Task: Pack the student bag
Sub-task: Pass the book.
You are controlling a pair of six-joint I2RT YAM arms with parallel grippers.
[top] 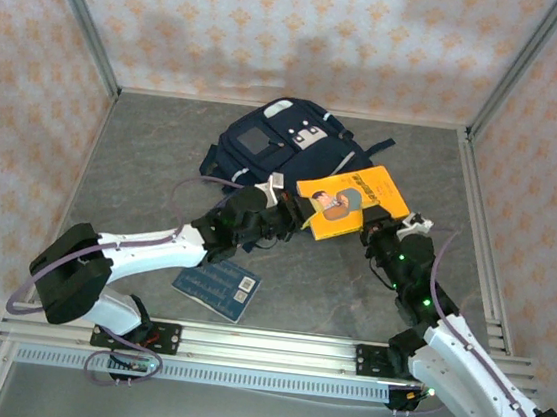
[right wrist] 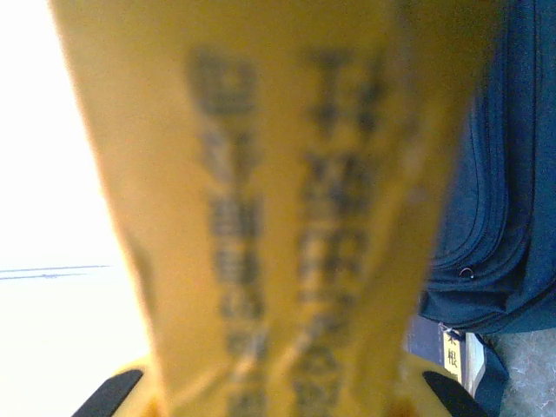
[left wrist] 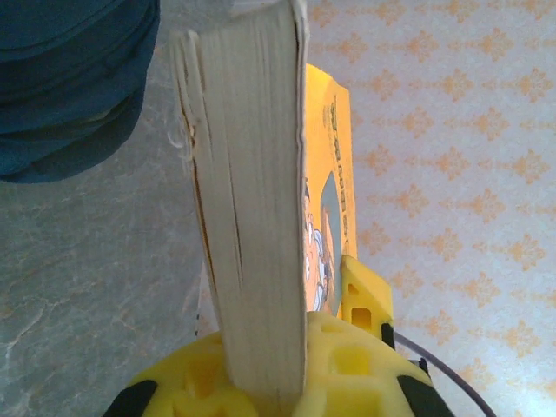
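The student bag, a navy backpack with a grey front patch, lies flat at the back middle of the table. A thick yellow book with a cartoon cover hangs in the air just in front of it. My left gripper is shut on its left edge and my right gripper on its lower right corner. In the left wrist view the book's page block runs down between the yellow fingers, with the bag at upper left. The right wrist view has the blurred yellow spine and the bag.
A thin blue booklet lies on the grey table near the front, beside the left arm. Aluminium rails border the table on the right and front. Patterned walls enclose the left, back and right sides.
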